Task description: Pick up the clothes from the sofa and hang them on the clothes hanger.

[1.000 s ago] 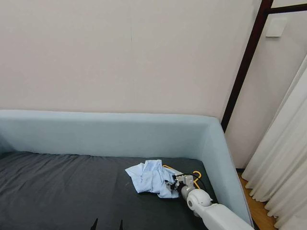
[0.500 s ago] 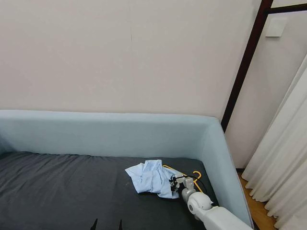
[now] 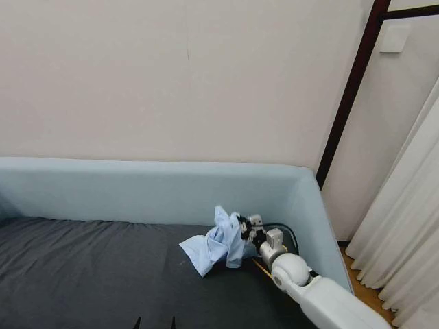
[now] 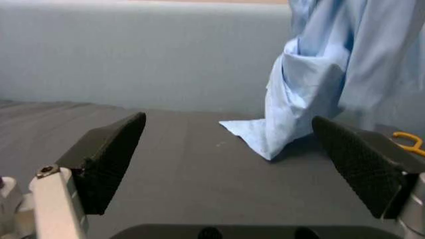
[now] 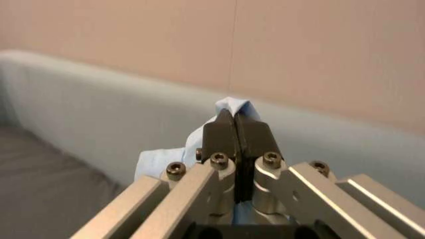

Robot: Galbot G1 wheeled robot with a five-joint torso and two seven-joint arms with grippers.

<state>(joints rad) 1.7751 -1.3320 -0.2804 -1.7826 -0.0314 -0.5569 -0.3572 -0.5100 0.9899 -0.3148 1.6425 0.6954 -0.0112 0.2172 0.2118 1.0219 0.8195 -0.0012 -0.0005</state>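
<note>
- The right gripper (image 5: 234,122) has its jaws pressed together on a pinched fold of the light blue garment (image 5: 229,105), and a tuft of cloth shows just past the tips.
- In the head view this gripper (image 3: 241,229) sits lower centre-right in the frame, above the seat and close to the corner of the sofa (image 3: 82,274).
- The garment hangs from the grip, and its lower part lies on the dark seat.
- A yellow hanger (image 4: 406,142) lies on the seat just beside the cloth; I cannot tell whether it is threaded into the garment.
- The left gripper (image 4: 227,124) waits low at the bottom edge of the head view, jaws wide apart with nothing between them.
- The step in hand is the pick-up: the grasp looks made and the lift only partly done.
- The next move calls for a steady rise until the trailing cloth clears the seat, without the fold slipping free.
</note>
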